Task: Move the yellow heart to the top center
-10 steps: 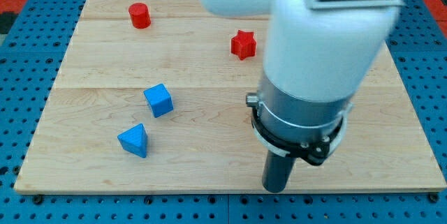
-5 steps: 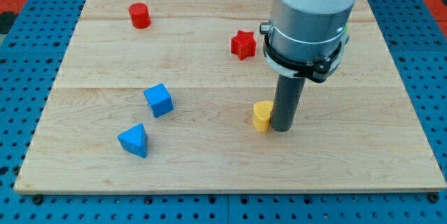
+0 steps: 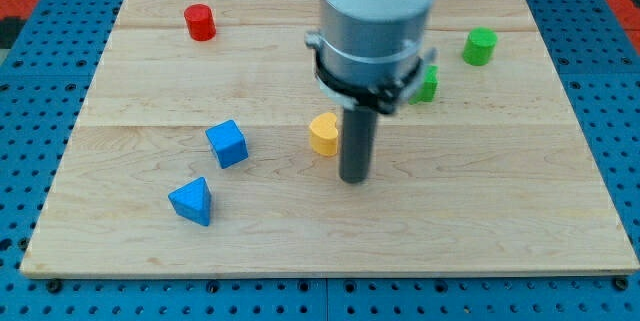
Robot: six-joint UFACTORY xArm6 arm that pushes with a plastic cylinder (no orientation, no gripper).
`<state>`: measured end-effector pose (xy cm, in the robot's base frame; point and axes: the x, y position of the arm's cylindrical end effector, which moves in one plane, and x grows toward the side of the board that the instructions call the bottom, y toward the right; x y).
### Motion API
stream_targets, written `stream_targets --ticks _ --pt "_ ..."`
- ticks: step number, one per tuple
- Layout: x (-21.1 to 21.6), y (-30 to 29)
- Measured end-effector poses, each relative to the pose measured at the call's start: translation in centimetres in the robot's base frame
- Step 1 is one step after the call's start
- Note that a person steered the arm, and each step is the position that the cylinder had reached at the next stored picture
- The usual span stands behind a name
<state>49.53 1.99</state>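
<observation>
1. Since earlier, my tip (image 3: 354, 178) and the yellow heart (image 3: 323, 133) shifted toward the view's left; heart mid-counter (image 3: 120, 101), just up-left of the rod.
2. No jaws exist.
3. Visible: two blue blocks, cube (image 3: 227, 144) and pyramid (image 3: 191, 201); two green blocks (image 3: 480, 46) (image 3: 427, 86); one red cylinder (image 3: 200, 22).

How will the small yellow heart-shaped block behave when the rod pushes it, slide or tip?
The yellow heart-shaped block looks squat and flat-bottomed, so it likely slides rather than tips. Its rounded lobes may let it rotate off my tip, which sits beside it toward the view's lower right. It seems rigid and light on the smooth wooden board.
</observation>
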Motion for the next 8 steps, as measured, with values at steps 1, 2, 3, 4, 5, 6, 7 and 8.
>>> stream_targets --ticks 1,2,3,4,5,6,7,8 --pt "-6.6 -3.4" --pt "-8.0 -4.9" --pt "-6.4 -4.9" --pt "-9.8 -5.8" --pt "-13.6 -11.3" --pt "-13.6 -10.9" --pt "-14.8 -13.5" --pt "-18.9 -7.5"
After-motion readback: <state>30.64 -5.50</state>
